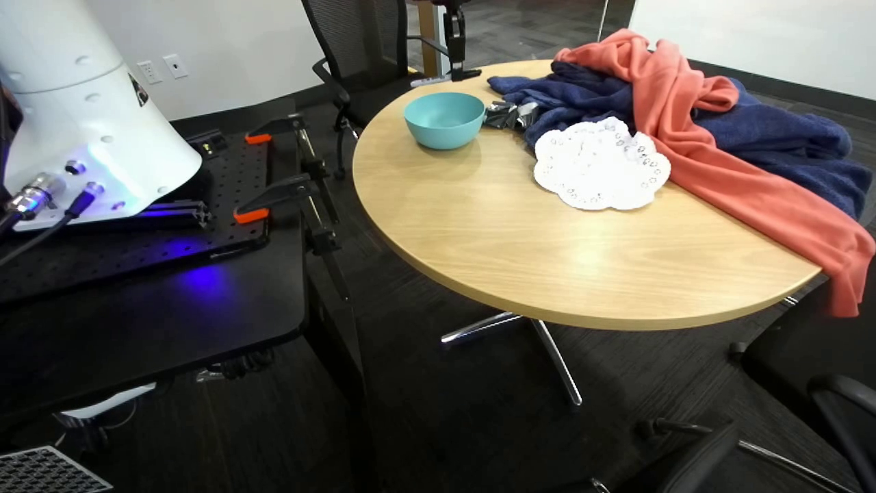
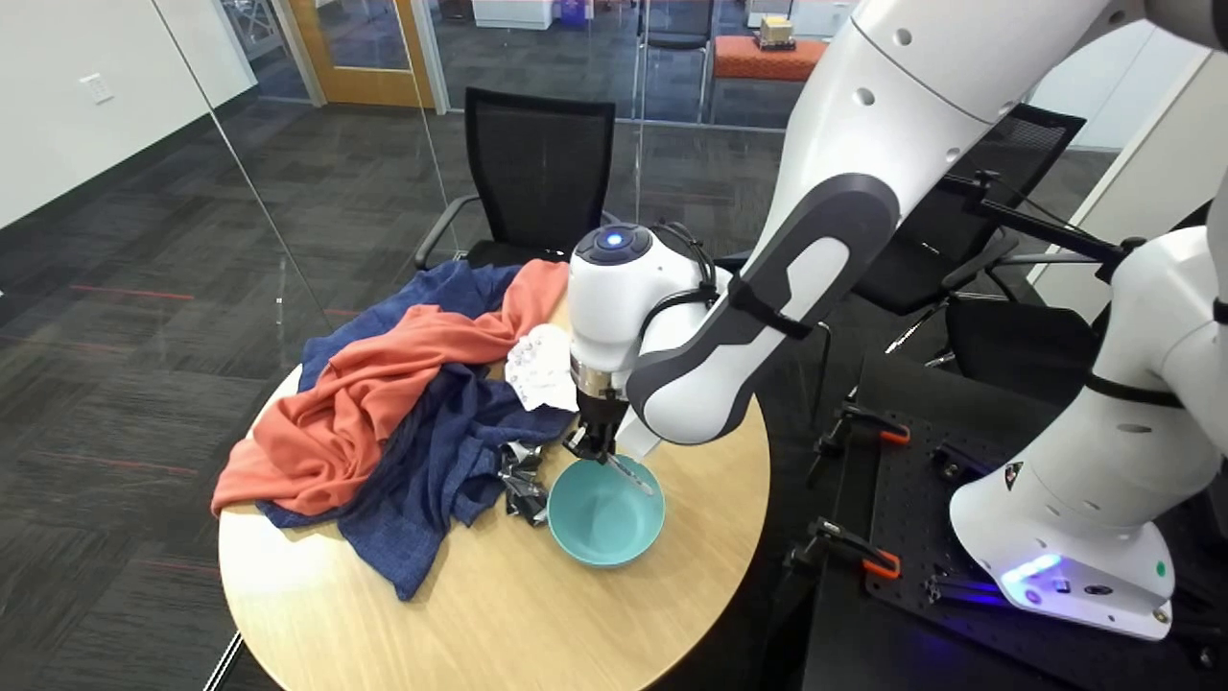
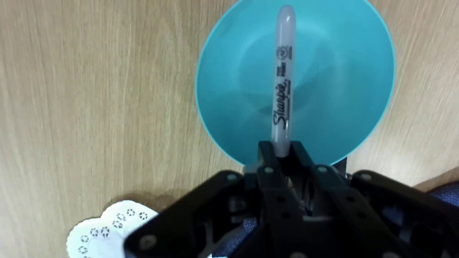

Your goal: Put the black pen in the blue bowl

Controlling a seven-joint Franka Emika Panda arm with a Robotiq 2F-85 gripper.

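Note:
The black pen (image 3: 282, 82) is a Sharpie marker with a pale grey barrel and black lettering. Its dark end sticks out past the fingers in an exterior view (image 1: 471, 74). My gripper (image 3: 281, 147) is shut on the pen near one end of the barrel, and the barrel points away from the fingers. The blue bowl (image 3: 226, 118) is a round turquoise bowl on the wooden table. In the wrist view the barrel lies over the bowl's inside and the fingertips over its near edge. In both exterior views the gripper (image 2: 595, 451) is above the bowl (image 1: 445, 122). No pen shows inside it.
A crumpled shiny black wrapper (image 2: 523, 485) lies beside the bowl. A white frilly doily (image 1: 602, 168), navy cloth (image 2: 413, 537) and coral cloth (image 1: 684, 103) lie on the round table (image 1: 547, 253). Black chairs (image 2: 537, 163) stand around it.

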